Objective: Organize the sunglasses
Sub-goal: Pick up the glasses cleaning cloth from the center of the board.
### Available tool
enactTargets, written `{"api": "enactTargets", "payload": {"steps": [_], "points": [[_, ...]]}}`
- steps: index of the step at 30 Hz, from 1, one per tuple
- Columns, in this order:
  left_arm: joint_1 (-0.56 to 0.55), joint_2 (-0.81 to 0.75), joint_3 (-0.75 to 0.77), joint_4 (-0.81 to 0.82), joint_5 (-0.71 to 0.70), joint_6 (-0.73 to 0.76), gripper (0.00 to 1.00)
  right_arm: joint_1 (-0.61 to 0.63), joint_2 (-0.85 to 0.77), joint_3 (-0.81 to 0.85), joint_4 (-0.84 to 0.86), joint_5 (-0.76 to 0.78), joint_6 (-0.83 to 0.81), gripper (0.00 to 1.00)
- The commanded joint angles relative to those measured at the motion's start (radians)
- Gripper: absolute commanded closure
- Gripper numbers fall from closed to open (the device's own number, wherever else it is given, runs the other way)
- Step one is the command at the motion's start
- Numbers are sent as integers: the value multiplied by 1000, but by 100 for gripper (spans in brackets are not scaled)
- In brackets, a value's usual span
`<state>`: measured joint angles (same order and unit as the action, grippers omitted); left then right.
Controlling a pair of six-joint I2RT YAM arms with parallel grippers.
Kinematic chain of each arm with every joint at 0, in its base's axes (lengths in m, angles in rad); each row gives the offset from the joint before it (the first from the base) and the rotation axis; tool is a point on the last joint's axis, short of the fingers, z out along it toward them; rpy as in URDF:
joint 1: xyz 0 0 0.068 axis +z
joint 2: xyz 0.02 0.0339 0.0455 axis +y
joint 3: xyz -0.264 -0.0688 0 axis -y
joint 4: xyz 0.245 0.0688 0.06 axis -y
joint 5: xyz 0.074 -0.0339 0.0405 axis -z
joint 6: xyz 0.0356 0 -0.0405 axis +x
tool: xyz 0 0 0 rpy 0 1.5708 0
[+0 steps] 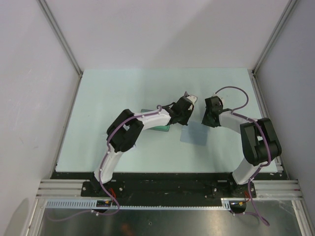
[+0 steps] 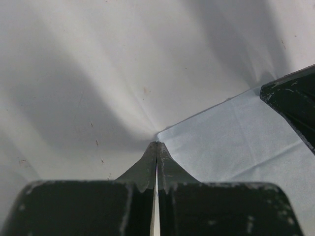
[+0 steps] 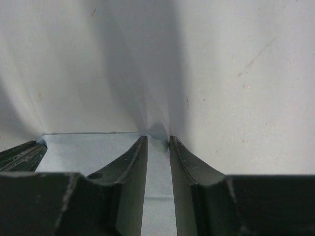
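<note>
The sunglasses are not visible in any view. A flat grey-blue cloth [image 1: 194, 135] lies on the table between my two grippers. My left gripper [image 1: 185, 120] is down at the cloth's far left corner; in the left wrist view the gripper [image 2: 157, 143] is shut, its tips pinched on that corner of the cloth [image 2: 231, 142]. My right gripper [image 1: 206, 121] is at the far right corner. In the right wrist view the gripper [image 3: 158, 138] stands slightly open, straddling the corner of the cloth [image 3: 88, 147], which puckers up just ahead of the tips.
A grey-green oblong case [image 1: 160, 129] lies partly under my left forearm, left of the cloth. The pale table [image 1: 123, 98] is walled in by white panels on the left, back and right. Each wrist view shows the other gripper's dark finger at its edge.
</note>
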<state>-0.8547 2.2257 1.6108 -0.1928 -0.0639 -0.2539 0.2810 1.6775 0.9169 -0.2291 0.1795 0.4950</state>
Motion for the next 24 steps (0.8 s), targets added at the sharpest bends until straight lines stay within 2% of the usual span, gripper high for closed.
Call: {"api": "enactTargets", "payload": {"steps": [1, 9, 10, 13, 24], "points": [[-1, 18, 31, -34, 13, -1, 99, -12, 22, 17, -33, 25, -16, 71], [-1, 20, 27, -37, 13, -1, 100, -23, 10, 17, -42, 23, -13, 83], [-1, 19, 28, -36, 12, -1, 100, -23, 11, 17, -44, 25, -12, 91], [-1, 17, 28, -36, 13, -1, 100, -23, 11, 17, -38, 15, -13, 100], [-1, -34, 34, -37, 18, 5, 100, -20, -21, 16, -36, 0, -38, 100]]}}
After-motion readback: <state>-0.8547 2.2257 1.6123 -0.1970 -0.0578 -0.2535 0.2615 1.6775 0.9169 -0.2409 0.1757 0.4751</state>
